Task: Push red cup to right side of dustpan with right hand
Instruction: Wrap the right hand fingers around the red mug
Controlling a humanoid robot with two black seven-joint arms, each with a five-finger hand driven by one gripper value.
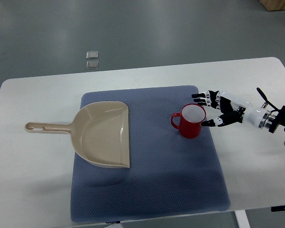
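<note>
A white tabletop (33, 156) carries a blue mat (147, 190). Well left of the right hand (217, 110) lies a beige dustpan (102, 134). The red cup (190, 121) stands upright just left of the hand, whose spread fingers (200, 98) flank its rim, holding nothing.

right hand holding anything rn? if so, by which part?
Nothing is held. The right hand is open, fingers spread beside the red cup on the side away from its handle; whether the fingertips touch the rim cannot be told. No grasp.
</note>
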